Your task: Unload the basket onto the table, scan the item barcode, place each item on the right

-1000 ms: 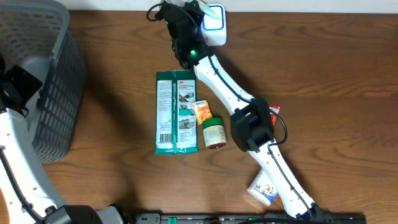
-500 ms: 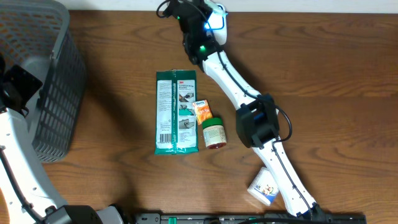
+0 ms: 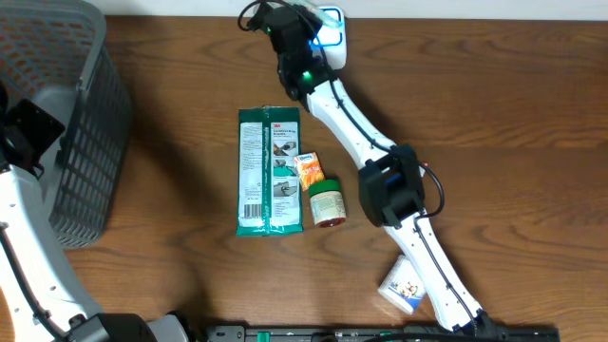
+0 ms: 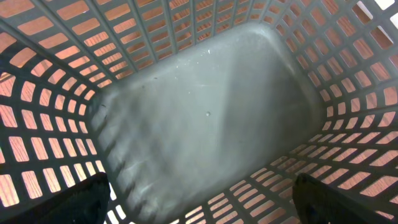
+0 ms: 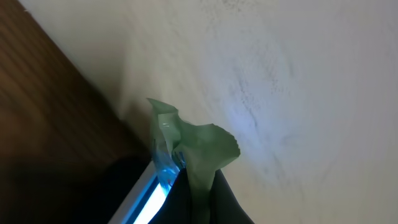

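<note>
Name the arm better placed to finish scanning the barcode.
Right. The right gripper is shut on a green packet right at the blue-lit scanner; the left gripper hangs open over the basket, far from both.

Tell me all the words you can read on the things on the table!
"3M": seems to stand at the top of the green packet; its other print and barcode digits are too small to read.
Orange box: print too blurred.
Green-lidded jar: label too small.
White box: too small.
Green wrapper in the right wrist view: no print shows.
</note>
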Motion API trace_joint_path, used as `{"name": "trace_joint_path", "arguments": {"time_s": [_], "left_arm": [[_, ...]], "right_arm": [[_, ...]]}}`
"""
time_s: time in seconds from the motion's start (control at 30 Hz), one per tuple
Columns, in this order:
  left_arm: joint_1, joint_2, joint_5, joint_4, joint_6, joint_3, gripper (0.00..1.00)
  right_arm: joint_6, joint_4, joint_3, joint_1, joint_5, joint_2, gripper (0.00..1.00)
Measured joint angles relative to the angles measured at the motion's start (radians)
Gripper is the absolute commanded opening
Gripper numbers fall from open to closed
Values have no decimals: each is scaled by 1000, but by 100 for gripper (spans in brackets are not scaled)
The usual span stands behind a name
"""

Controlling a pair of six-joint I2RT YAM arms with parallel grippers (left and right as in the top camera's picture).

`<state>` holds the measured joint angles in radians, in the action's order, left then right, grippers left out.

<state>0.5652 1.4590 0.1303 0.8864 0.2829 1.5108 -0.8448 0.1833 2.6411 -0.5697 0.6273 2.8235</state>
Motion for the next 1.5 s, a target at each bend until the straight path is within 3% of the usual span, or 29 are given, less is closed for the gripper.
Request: {"name": "trace_joint_path", "arguments": {"time_s": [0.83, 1.1, 1.33, 1.5], "left_arm": [[0, 0, 0, 0, 0, 0, 93], [0, 0, 0, 0, 0, 0, 93], [0, 0, 0, 0, 0, 0, 93], [0, 0, 0, 0, 0, 0, 93]], "right_arm": [[111, 66, -1, -43, 72, -16, 1], [293, 400, -19, -35, -6, -211, 1], [505, 732, -17, 35, -252, -500, 1], [620, 1014, -7, 179, -461, -650, 1]]}}
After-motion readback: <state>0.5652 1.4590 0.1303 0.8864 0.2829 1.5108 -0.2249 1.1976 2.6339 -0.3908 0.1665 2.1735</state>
